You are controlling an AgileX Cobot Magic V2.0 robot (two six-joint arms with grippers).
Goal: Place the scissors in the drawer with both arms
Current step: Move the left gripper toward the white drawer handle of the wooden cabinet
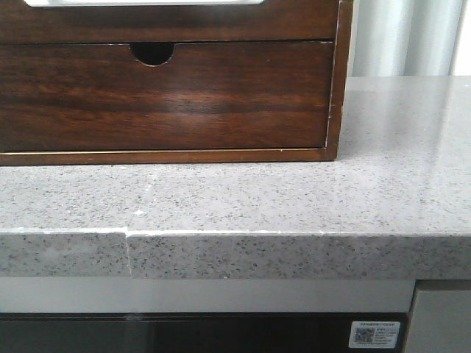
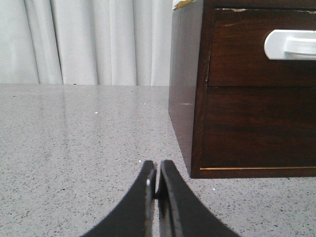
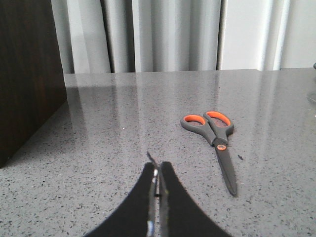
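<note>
Right wrist view: scissors (image 3: pixel 213 140) lie near the closed, empty right end effector (image 3: pixel 158 173)

Soft, even daylight filters through the pale pleated curtains (image 3: pixel 163 34); the speckled grey stone desk (image 3: pixel 123 123) shows streaky glare, and nearby edges look slightly blurred.

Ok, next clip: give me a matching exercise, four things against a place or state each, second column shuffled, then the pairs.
Things:
1. scissors
2. drawer
3. notched drawer
4. left gripper

Places or states:
A. upper front with a white handle, closed
B. flat on the grey counter, blades closed, orange-lined handles
C. fingers together, holding nothing
D. lower front of the wooden box, closed

Pairs: 1-B, 2-A, 3-D, 4-C
</note>
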